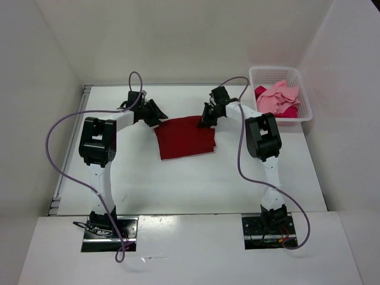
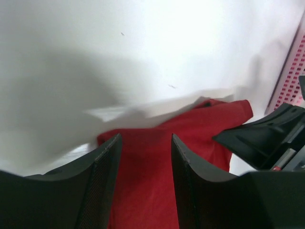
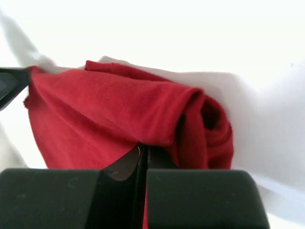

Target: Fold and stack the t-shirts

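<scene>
Cloth first: the red shirt (image 1: pixel 185 139) lies mid-tabletop (image 1: pixel 178 184), a roughly square dark-red slab. It is mostly flat and turned a little, so its near edge climbs toward the right. At its far left corner my left hand (image 1: pixel 155 114) is released, fingers apart, and I see only shirt below the gap. At the far right corner my right hand (image 1: pixel 206 120) is clenched on the shirt's edge; from that wrist I see the fabric bunched into a rolled fold at the fingertips. Further right, in the far corner, the basket (image 1: pixel 273 69) holds the pink shirt (image 1: pixel 278 98) crumpled on top of the crimson shirt (image 1: pixel 291 111).

For room, bare tabletop runs from the red shirt out to the left edge. A wide band lies between the shirt and the near edge, and a narrower strip separates the shirt from the basket. Walls (image 1: pixel 178 41) stand close on the left, far and right sides.
</scene>
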Motion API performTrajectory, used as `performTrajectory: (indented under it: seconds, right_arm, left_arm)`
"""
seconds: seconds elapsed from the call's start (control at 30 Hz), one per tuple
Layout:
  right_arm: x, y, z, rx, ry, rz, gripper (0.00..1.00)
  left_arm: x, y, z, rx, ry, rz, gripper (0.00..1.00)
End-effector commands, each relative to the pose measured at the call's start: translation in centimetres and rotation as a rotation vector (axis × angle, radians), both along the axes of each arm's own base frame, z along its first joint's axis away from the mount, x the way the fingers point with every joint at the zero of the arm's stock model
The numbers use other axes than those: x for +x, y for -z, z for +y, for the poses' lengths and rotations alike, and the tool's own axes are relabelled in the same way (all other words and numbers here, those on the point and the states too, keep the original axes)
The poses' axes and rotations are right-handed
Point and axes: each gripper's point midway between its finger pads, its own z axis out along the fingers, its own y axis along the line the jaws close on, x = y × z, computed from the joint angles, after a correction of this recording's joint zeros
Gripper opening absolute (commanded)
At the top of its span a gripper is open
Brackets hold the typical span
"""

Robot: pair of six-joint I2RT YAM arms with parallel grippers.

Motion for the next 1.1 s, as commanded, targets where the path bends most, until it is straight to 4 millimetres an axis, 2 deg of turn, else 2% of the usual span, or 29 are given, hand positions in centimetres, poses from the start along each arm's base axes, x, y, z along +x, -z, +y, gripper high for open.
performTrajectory:
  seconds: [0.0, 0.07, 0.1, 0.13, 0.17, 0.2, 0.23, 0.27, 0.3, 0.33, 0.37, 0.4, 0.43, 0.47, 0.5, 0.57, 0.6, 0.63, 0.67, 0.7, 0.77, 0.8, 0.83, 0.9, 0.93, 0.97, 1.0, 1.07]
  right_arm:
    - [2.0, -0.2, 0.0, 0.016, 0.011, -0.019, 0.00]
    - [1.9, -0.3, -0.1, 0.040, 0.000, 0.000, 0.00]
    - [1.9, -1.1, 0.1, 0.052, -0.005, -0.012, 0.00]
    - [1.6, -1.4, 0.2, 0.059, -0.010, -0.010, 0.01]
    - [1.6, -2.8, 0.1, 0.066, -0.011, -0.032, 0.03]
    - [1.7, -3.8, 0.2, 0.071, -0.011, -0.049, 0.08]
    - [1.5, -5.0, 0.5, 0.093, -0.025, -0.063, 0.19]
    - [1.3, -5.8, 0.5, 0.102, -0.031, -0.070, 0.25]
    - [1.3, -8.0, 0.7, 0.121, -0.038, -0.107, 0.30]
    - [1.1, -9.2, 0.8, 0.135, -0.046, -0.123, 0.39]
    - [0.5, -9.4, 0.8, 0.141, -0.052, -0.117, 0.42]
    - [0.4, -11.3, 0.7, 0.152, -0.054, -0.156, 0.45]
    - [0.2, -12.0, 0.8, 0.164, -0.062, -0.170, 0.48]
    - [-0.6, -11.8, 0.6, 0.160, -0.061, -0.156, 0.52]
    - [-0.9, -13.4, 0.5, 0.170, -0.063, -0.191, 0.53]
    - [-2.0, -13.4, 0.2, 0.173, -0.055, -0.179, 0.55]
    - [-2.4, -14.8, 0.1, 0.181, -0.057, -0.210, 0.56]
    - [-3.2, -14.4, -0.2, 0.177, -0.056, -0.194, 0.56]
    - [-3.4, -14.9, -0.2, 0.182, -0.057, -0.210, 0.58]
    - [-4.2, -15.6, -0.5, 0.184, -0.058, -0.219, 0.59]
    - [-4.8, -16.3, -0.6, 0.192, -0.053, -0.230, 0.61]
    - [-5.5, -15.9, -0.9, 0.189, -0.052, -0.217, 0.61]
    - [-5.9, -16.9, -1.0, 0.196, -0.053, -0.241, 0.62]
    - [-7.0, -16.2, -1.3, 0.190, -0.052, -0.221, 0.62]
    - [-7.4, -16.8, -1.4, 0.195, -0.053, -0.238, 0.62]
    - [-7.8, -16.6, -1.5, 0.197, -0.047, -0.227, 0.62]
    - [-8.3, -16.0, -1.7, 0.195, -0.046, -0.217, 0.62]
    - [-9.1, -16.1, -1.9, 0.199, -0.039, -0.211, 0.62]
  left_arm:
    - [1.8, -0.2, 2.1, 0.028, -0.048, -0.046, 0.54]
    - [1.7, -1.9, 2.6, 0.019, -0.054, -0.073, 0.54]
    - [1.3, -2.2, 3.1, 0.013, -0.058, -0.071, 0.56]
    - [1.1, -4.3, 3.1, 0.010, -0.058, -0.108, 0.58]
    - [0.8, -5.2, 3.6, 0.015, -0.062, -0.125, 0.61]
    - [-0.5, -5.0, 3.7, 0.016, -0.062, -0.110, 0.64]
    - [-1.0, -7.2, 4.2, 0.041, -0.075, -0.161, 0.71]
    - [-1.7, -7.6, 4.5, 0.054, -0.077, -0.169, 0.74]
    - [-2.5, -7.7, 4.7, 0.071, -0.074, -0.176, 0.76]
    - [-4.2, -7.5, 4.8, 0.079, -0.068, -0.163, 0.81]
    - [-5.1, -7.2, 4.9, 0.087, -0.060, -0.157, 0.82]
    - [-6.2, -6.4, 5.2, 0.112, -0.052, -0.133, 0.84]
    - [-6.9, -6.7, 5.3, 0.118, -0.046, -0.141, 0.85]
    - [-8.6, -5.0, 4.9, 0.127, -0.025, -0.095, 0.87]
    - [-9.5, -4.5, 4.4, 0.142, 0.006, -0.088, 0.87]
    - [-10.9, -3.4, 3.7, 0.134, 0.051, -0.062, 0.88]
    - [-11.3, -2.5, 3.0, 0.128, 0.081, -0.041, 0.88]
    - [-11.5, -1.9, 2.8, 0.115, 0.094, -0.024, 0.88]
    - [-12.0, -0.6, 2.4, 0.100, 0.121, 0.010, 0.88]
    - [-12.0, -0.4, 1.8, 0.091, 0.139, 0.016, 0.88]
    - [-11.5, 0.1, 1.6, 0.080, 0.147, 0.012, 0.84]
    - [-11.6, 1.0, 1.6, 0.081, 0.148, 0.034, 0.82]
    - [-11.1, 0.6, 0.8, 0.070, 0.167, 0.015, 0.79]
    - [-10.7, 1.2, 0.1, 0.059, 0.180, 0.025, 0.69]
    - [-11.0, 1.4, -1.2, 0.059, 0.212, 0.026, 0.66]
    - [-10.4, 1.7, -1.8, 0.059, 0.222, 0.025, 0.62]
    - [-10.2, 1.8, -2.3, 0.059, 0.233, 0.024, 0.50]
    - [-9.6, 2.2, -3.2, 0.041, 0.224, 0.036, 0.37]
